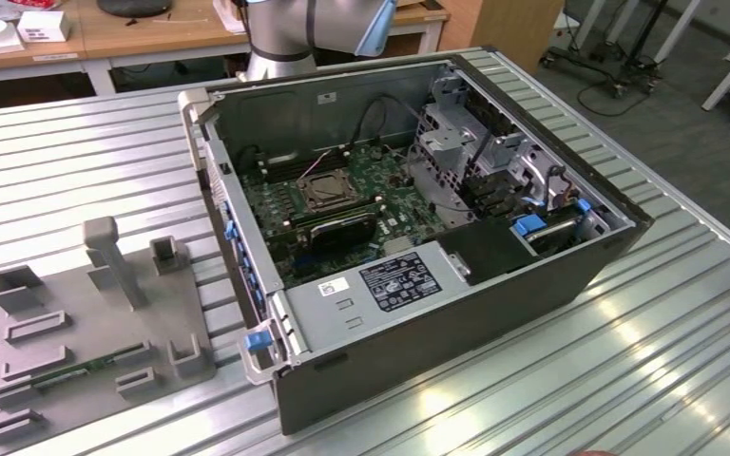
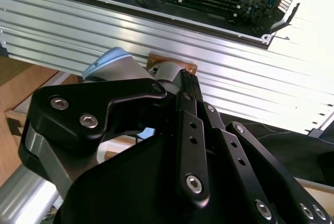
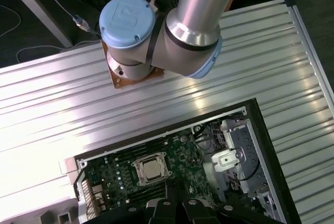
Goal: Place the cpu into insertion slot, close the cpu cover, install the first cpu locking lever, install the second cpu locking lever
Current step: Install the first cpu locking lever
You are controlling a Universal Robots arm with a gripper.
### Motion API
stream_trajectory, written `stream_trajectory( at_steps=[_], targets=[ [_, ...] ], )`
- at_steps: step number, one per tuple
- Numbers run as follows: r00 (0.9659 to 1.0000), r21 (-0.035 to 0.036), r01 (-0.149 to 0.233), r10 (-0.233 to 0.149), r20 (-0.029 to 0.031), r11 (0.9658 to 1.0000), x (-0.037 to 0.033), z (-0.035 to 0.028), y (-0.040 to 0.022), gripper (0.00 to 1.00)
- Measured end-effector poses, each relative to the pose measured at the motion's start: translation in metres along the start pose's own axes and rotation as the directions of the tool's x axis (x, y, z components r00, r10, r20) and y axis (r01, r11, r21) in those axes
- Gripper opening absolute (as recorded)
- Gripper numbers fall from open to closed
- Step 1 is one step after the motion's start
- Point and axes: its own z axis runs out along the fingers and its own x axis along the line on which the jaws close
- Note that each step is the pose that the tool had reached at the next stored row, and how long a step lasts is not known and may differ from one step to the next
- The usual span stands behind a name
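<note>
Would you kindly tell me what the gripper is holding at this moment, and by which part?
Nothing, as far as I can see: the cpu sits in the insertion slot, apart from the gripper.

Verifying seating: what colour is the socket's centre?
Socket centre: pale silvery-tan, best in the first wrist view.
</note>
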Motion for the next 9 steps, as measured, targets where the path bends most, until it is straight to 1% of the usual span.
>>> stream_trajectory(
  at_steps=[9],
  targets=[
    [1.0, 0.0002, 0.0, 0.0, 0.0001, 1.0, 0.0015, 0.0161, -0.0026, 0.11]
  ],
)
